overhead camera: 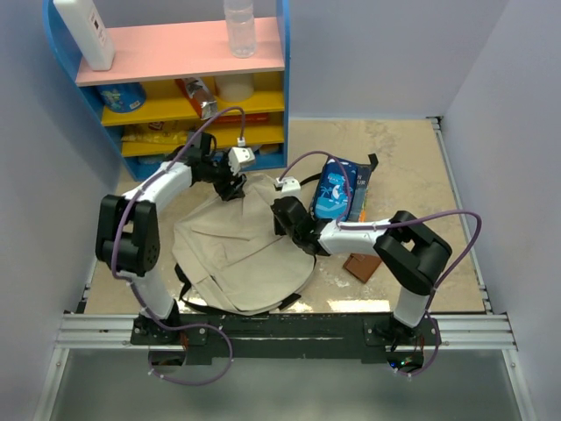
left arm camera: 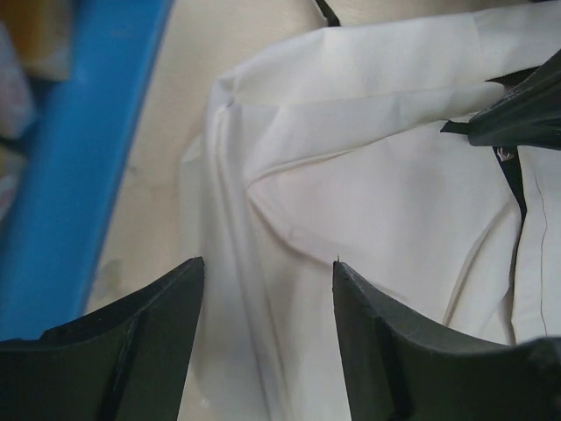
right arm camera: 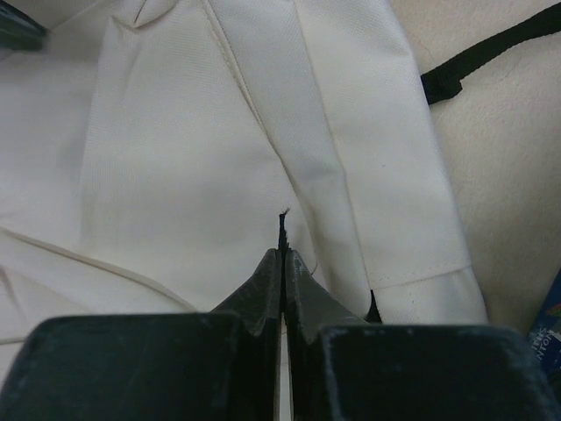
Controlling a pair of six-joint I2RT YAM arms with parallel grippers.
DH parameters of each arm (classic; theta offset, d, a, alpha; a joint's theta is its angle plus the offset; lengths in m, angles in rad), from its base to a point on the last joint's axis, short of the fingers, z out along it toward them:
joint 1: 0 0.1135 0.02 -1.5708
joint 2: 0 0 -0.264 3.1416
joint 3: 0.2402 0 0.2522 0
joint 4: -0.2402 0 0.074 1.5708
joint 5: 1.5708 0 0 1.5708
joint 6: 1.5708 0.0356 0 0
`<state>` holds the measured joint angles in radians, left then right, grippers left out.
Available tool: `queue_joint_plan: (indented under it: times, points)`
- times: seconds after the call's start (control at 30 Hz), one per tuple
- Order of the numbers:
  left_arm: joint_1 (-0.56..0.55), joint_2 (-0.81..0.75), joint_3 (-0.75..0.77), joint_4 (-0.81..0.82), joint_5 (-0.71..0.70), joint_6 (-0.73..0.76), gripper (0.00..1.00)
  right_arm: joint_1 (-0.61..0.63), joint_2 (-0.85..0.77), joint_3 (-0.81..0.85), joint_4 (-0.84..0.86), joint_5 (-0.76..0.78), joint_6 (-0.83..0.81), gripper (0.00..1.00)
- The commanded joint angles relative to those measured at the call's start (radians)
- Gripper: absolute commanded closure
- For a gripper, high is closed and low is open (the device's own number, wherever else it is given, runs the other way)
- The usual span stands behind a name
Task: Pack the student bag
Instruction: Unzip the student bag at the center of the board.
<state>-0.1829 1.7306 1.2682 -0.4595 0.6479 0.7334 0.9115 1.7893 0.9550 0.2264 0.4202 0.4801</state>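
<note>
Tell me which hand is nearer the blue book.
Right. The right hand is at the edge of the bag that lies next to the blue book. The left hand is over the bag's far edge, farther from the book.

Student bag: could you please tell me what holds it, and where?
The right gripper pinches a thin dark tab on the student bag; the left gripper is open.

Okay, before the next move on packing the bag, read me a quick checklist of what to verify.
1. Left gripper open: ok, fingers apart over the bag.
2. Right gripper shut: ok; whether it pinches anything, cannot tell.
3. Bag mouth open: not ok, no opening shows.
4. Book in bag: not ok, it lies beside the bag.
5. Grippers apart from each other: ok.
</note>
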Motion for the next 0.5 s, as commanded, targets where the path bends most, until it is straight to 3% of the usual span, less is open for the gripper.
queue_joint_plan:
  times: [0.0,0.33,0.47]
  points:
    - [-0.041,0.092,0.069,-0.013,0.059,-0.034,0.35,0.000,-0.042,-0.018,0.053,0.015,0.012,1.00]
    - [-0.115,0.048,-0.044,0.136,0.062,-0.037,0.36,0.016,-0.039,-0.004,0.054,0.022,0.005,1.00]
    - [-0.132,0.006,-0.033,0.124,0.061,-0.025,0.38,0.024,-0.037,-0.009,0.051,0.029,0.008,1.00]
